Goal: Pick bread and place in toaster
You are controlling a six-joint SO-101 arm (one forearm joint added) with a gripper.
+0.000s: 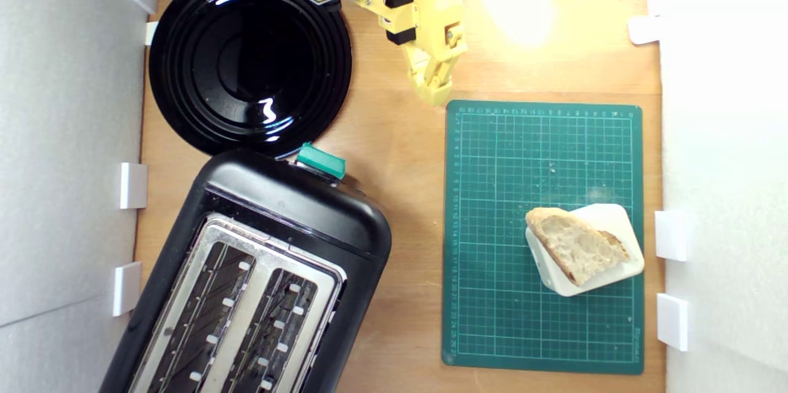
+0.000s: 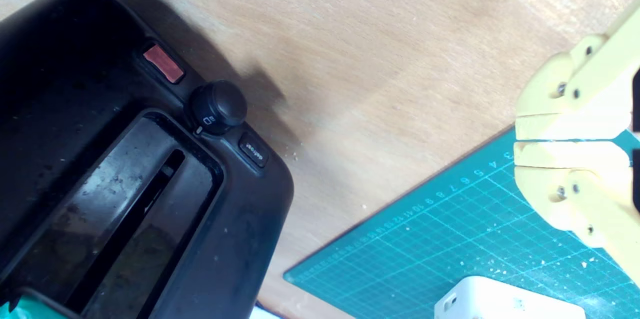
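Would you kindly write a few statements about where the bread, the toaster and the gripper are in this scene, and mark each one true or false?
1. The bread lies on a white block on the green cutting mat. True.
2. A slice already sits in one of the toaster slots. False: both slots show empty in the exterior view.
3. The gripper is shut with nothing between its fingers. True.
4. The black plate rests on the cutting mat. False: it lies on the wooden table, toward the exterior view's left, beside the toaster.
5. The gripper touches the bread. False: it is well apart from it.
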